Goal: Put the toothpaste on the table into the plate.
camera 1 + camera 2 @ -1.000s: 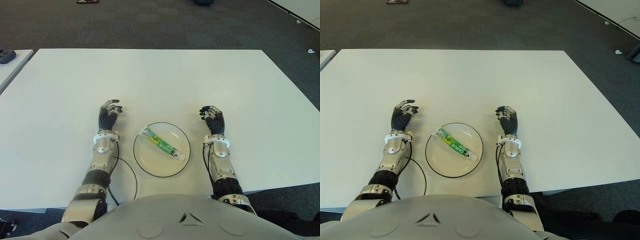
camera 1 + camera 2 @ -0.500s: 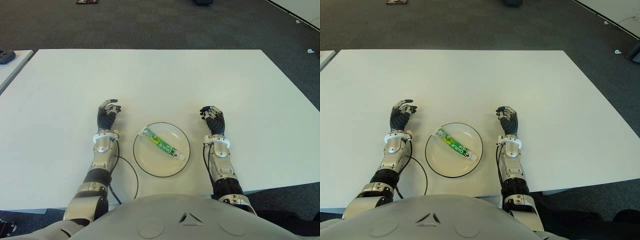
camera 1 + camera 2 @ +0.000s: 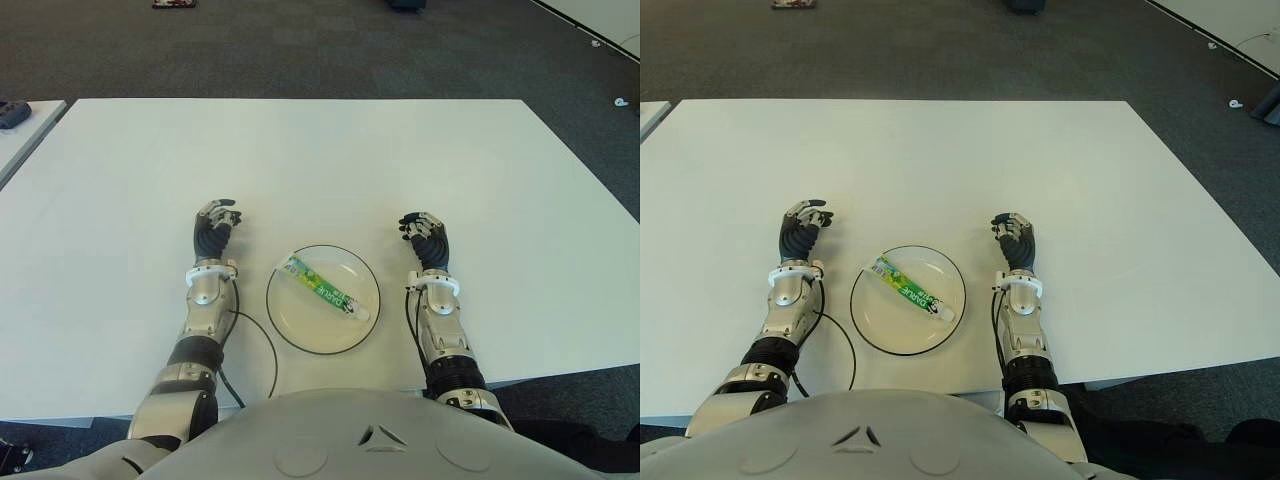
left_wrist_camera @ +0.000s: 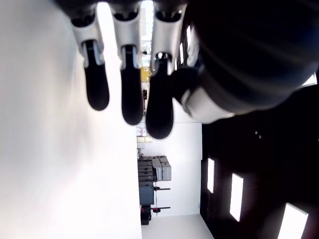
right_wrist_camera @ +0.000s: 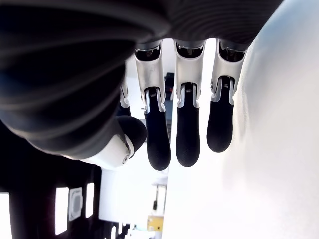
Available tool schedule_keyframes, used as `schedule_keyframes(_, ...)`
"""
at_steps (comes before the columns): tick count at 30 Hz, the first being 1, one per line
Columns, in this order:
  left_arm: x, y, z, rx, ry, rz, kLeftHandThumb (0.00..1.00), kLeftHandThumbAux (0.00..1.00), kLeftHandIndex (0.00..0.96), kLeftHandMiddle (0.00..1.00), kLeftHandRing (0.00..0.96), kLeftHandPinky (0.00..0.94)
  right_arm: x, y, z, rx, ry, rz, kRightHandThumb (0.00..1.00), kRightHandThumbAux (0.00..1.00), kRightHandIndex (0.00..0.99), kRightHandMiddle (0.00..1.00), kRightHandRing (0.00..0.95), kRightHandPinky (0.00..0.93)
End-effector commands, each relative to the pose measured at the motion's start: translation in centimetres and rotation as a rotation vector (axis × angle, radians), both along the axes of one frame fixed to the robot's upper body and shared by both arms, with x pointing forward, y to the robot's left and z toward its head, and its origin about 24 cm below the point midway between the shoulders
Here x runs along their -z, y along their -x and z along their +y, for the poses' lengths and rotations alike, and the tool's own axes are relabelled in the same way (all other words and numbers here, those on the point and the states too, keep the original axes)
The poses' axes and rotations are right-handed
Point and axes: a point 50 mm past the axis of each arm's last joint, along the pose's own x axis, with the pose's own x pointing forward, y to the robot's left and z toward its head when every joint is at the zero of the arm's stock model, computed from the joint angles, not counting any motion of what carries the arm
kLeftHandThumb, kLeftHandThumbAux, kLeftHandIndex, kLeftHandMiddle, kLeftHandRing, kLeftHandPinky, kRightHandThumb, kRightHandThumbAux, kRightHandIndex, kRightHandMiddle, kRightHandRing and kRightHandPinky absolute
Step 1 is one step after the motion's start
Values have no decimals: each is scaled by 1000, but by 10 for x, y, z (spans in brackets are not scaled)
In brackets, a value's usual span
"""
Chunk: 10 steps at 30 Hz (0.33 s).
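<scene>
You're looking at a plain white desk (image 3: 330, 150) with dark grey carpet (image 3: 300, 45) beyond its far edge. Near you sits a cream plate (image 3: 300, 320) ringed by a thin black rim. Across it lies the toothpaste (image 3: 325, 287), a white tube with bright green and yellow print, white lettering and a white cap. Your left hand (image 3: 215, 231), left of the plate, and your right hand (image 3: 425, 238), to its right, both have black fingers with silver knuckle segments, a white wrist band and silver-grey forearms. A thin black cable (image 3: 262, 345) loops on the desk by the left forearm.
</scene>
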Motion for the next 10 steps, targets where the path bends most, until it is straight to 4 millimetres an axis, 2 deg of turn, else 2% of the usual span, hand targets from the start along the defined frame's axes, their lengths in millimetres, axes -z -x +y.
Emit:
schedule_keyframes(1, 23, 19, 0, -40, 40, 123, 709, 717, 437, 665, 657, 633, 5, 1, 2, -9, -4, 39, 709, 730, 429, 480, 467, 486)
schedule_keyframes(10, 21, 21, 4, -68, 49, 105, 710, 716, 437, 654, 647, 627, 7, 1, 5, -28, -11, 65, 709, 729, 430, 472, 458, 473)
